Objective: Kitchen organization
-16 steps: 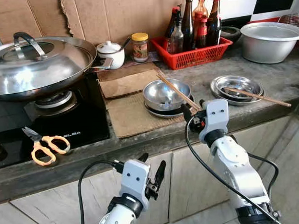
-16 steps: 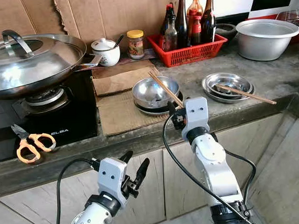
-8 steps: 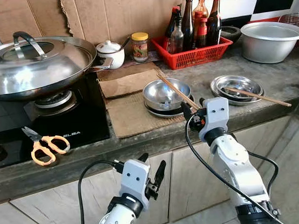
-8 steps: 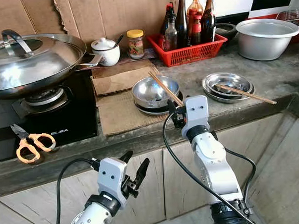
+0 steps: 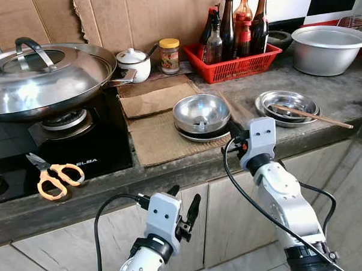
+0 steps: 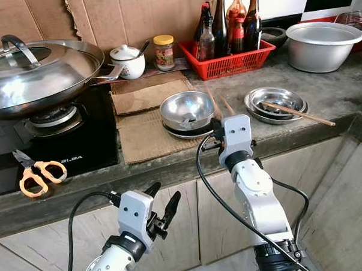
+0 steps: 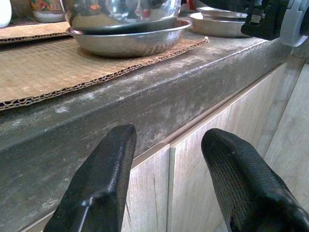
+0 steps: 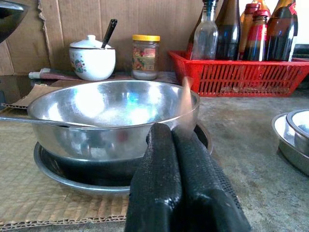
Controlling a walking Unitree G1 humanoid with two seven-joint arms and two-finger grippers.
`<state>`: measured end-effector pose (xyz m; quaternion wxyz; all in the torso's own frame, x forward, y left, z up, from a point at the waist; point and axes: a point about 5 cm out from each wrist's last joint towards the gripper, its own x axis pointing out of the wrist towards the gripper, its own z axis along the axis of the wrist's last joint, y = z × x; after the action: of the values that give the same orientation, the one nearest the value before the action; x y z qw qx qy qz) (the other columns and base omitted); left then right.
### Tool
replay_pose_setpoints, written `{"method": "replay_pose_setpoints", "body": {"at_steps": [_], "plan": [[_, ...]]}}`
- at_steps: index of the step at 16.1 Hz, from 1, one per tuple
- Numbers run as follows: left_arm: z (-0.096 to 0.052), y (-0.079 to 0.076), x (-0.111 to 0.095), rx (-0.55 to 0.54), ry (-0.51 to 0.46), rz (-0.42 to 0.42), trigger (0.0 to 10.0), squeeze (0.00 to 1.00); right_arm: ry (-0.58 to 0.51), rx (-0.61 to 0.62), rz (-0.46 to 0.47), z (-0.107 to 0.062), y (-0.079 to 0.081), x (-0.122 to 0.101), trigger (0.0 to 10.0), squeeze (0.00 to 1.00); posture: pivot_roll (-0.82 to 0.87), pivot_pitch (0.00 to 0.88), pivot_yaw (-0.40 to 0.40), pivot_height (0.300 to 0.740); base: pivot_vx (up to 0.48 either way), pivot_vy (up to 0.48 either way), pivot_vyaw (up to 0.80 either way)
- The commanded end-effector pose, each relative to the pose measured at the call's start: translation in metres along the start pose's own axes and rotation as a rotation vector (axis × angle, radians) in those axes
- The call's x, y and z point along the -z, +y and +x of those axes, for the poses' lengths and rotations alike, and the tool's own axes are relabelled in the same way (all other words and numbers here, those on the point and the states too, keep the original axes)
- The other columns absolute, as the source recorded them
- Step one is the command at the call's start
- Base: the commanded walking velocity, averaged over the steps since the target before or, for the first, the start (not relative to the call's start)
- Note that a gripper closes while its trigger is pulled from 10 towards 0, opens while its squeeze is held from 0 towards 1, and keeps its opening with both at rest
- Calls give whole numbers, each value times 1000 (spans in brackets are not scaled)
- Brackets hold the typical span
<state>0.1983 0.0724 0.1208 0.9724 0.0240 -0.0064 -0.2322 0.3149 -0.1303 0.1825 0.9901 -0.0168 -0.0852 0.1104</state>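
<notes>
At the bottom centre of the head views, the left gripper (image 5: 185, 197) hung before the cabinet doors (image 5: 226, 211) below the counter edge, its two black fingers spread wide with nothing between them. Right of centre, the right gripper (image 5: 235, 133) sat at the front edge of the counter (image 5: 347, 98), its fingers (image 8: 161, 164) pressed together beside the near end of the chopsticks (image 8: 185, 104). The sticks ran up and away from the fingers, just beside the right rim of the steel bowl (image 5: 201, 112); they looked pale, thin and blurred. The bowl stood on a shallow plate (image 5: 196, 135) on a cardboard mat (image 5: 157, 139). To the right lay a steel dish (image 5: 284, 101) with a second pair of chopsticks (image 5: 315, 115) across it. At the left, orange-handled scissors (image 5: 53, 175) rested on the black hob, with a lidded wok (image 5: 43, 78) beyond. At the top stood a red basket (image 5: 241, 68) of bottles and a large steel basin (image 5: 328, 48).
</notes>
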Motion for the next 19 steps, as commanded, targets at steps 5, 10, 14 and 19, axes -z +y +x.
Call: {"method": "replay_pose_setpoints", "body": {"at_steps": [5,10,14,19], "plan": [[-2,2,3,-12,16,2,10000,0,-21,-6,2,1,0,-3,0,0,95,16,-14,740,0,0,0],[-1,2,4,-9,23,-2,10000,0,-26,9,-8,3,-2,-4,0,0,93,20,-14,740,0,0,0],[0,1,4,-6,27,-4,10000,0,-33,13,-17,3,-3,-5,0,0,91,19,-12,740,0,0,0],[0,2,5,-5,31,-5,10000,0,-29,3,-9,2,-1,-3,0,0,90,19,-12,740,0,0,0]]}}
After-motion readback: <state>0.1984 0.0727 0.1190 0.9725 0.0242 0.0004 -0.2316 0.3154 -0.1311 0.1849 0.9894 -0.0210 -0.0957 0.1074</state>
